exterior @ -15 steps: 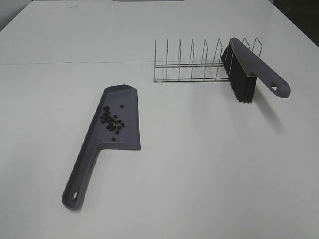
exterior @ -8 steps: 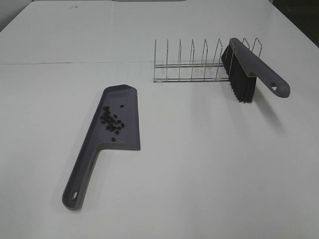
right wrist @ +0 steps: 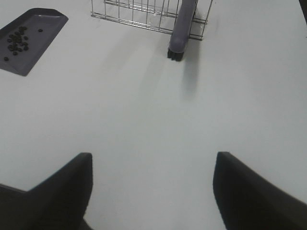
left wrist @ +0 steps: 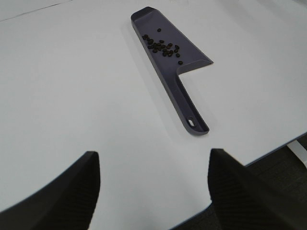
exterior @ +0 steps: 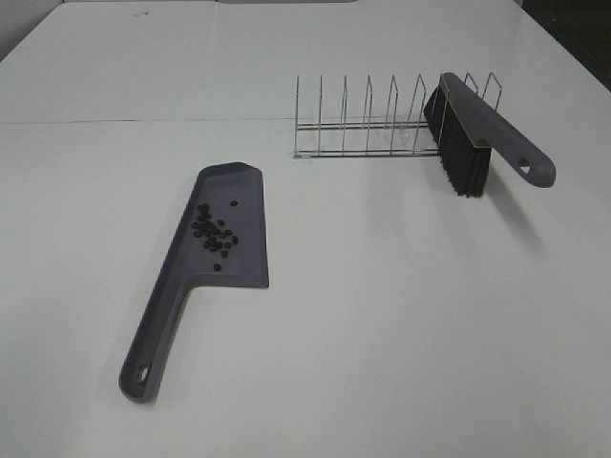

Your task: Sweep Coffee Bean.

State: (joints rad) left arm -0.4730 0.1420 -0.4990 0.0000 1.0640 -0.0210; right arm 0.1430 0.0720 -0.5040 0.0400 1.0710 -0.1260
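Note:
A grey-purple dustpan (exterior: 234, 186) lies on the white table, handle toward the near left. The coffee beans (exterior: 216, 234) sit in a loose cluster inside its pan. They also show in the left wrist view (left wrist: 163, 48) and the right wrist view (right wrist: 16, 42). A grey-purple brush (exterior: 492, 134) with black bristles rests in the wire rack (exterior: 368, 129). Neither gripper shows in the exterior high view. My left gripper (left wrist: 153, 184) is open and empty, well short of the dustpan handle (left wrist: 189, 112). My right gripper (right wrist: 151, 184) is open and empty, short of the brush (right wrist: 181, 28).
The wire rack (right wrist: 139, 12) stands at the far middle-right of the table. The table's near edge (left wrist: 268, 153) shows in the left wrist view, with dark floor below it.

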